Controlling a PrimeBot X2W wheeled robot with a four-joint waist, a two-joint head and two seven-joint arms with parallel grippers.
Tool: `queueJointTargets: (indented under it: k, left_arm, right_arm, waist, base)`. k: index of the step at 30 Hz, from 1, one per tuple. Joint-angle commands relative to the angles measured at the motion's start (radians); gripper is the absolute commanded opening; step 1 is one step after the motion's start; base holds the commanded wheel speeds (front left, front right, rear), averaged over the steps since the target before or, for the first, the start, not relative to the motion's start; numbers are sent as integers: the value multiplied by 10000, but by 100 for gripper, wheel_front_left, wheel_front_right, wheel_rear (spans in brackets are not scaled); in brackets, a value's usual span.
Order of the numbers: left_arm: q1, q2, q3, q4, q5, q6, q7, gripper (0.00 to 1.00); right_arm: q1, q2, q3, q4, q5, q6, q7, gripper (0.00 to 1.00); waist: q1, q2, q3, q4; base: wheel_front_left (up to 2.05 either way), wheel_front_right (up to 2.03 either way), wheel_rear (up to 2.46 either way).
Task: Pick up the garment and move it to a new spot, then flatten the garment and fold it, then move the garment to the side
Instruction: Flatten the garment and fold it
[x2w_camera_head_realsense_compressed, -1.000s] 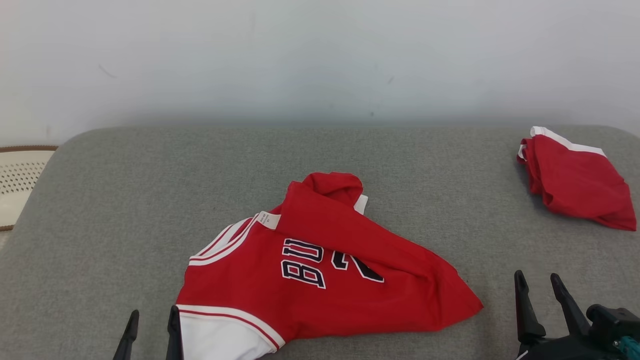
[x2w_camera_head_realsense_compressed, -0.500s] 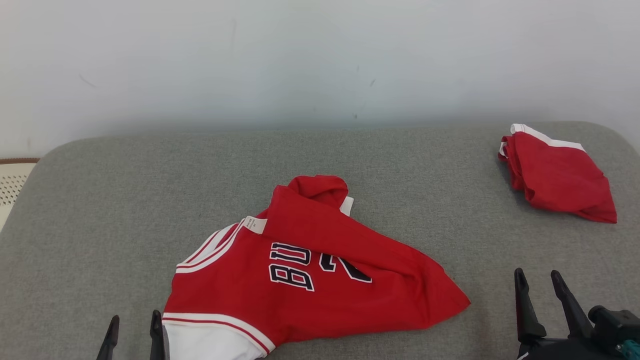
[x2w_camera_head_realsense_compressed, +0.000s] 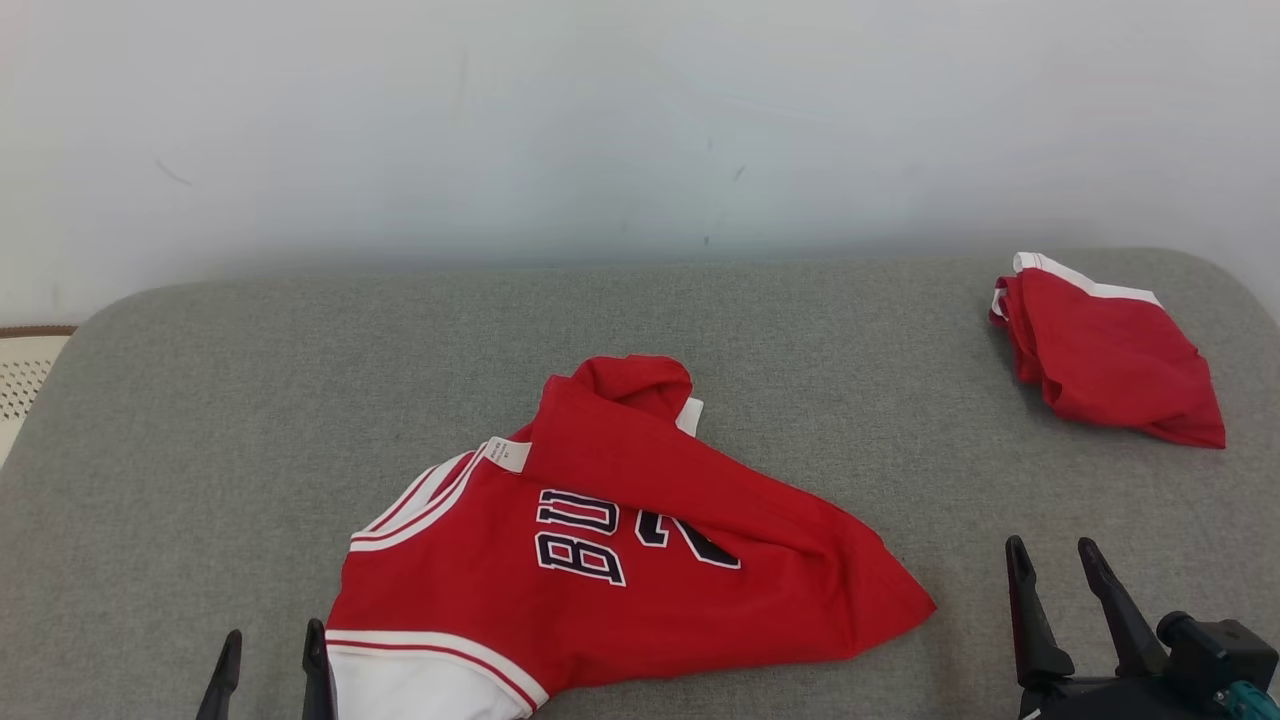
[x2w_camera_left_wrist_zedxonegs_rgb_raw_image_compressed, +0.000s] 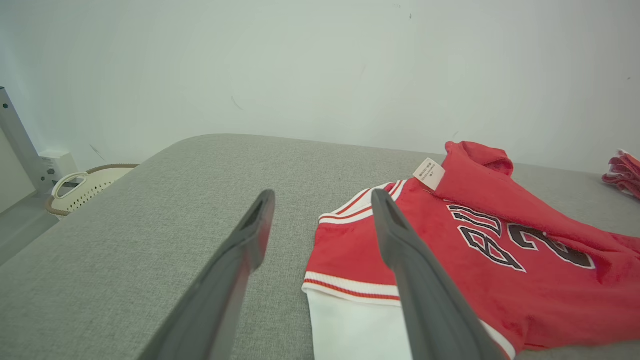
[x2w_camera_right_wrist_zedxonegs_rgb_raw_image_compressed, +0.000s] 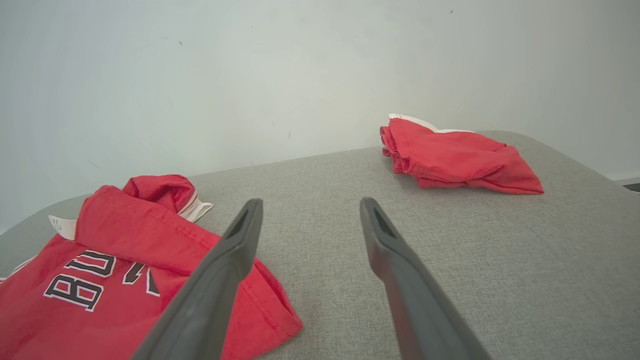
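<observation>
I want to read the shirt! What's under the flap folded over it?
The flap hides the rest: only BU and part of a dark number show on the shirt.

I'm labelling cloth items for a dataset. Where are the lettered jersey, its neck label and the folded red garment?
lettered jersey (x2w_camera_head_realsense_compressed: 650, 600), head view, red cloth just below the lettering.
neck label (x2w_camera_left_wrist_zedxonegs_rgb_raw_image_compressed: 429, 173), left wrist view, middle of the white tag.
folded red garment (x2w_camera_head_realsense_compressed: 1105, 365), head view, top red layer.
</observation>
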Motion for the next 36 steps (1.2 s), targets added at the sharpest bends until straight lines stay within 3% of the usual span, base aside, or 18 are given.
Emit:
queueJointTargets:
  k: [1,36]
  left_arm:
    - [27,-8,33,15,12,34,-29,100]
    - [37,-68,114,74,154,-79,-30,100]
  right_arm:
    - [29,-69,26,-12,-35,-7,-49,100]
    - [33,-55,70,51,-136,-7,0,100]
  waist:
    - [0,-1,-11,-7]
    - [0,-1,-87,-59]
  base:
    - [0,0,0]
    - [0,0,0]
